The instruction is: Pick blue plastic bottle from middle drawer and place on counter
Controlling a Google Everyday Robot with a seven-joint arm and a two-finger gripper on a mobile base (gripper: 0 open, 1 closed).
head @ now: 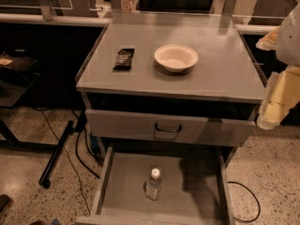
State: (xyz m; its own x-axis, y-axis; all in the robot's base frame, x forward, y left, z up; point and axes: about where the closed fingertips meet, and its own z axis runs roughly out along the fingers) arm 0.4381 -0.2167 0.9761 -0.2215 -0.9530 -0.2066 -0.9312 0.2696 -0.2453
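Your gripper (pixel 276 100) hangs at the right edge, just beside the counter (pixel 220 74), partly cut off; it's open. Well apart, the blue plastic bottle (pixel 153 184) stands upright in the open middle drawer (pixel 194 193).
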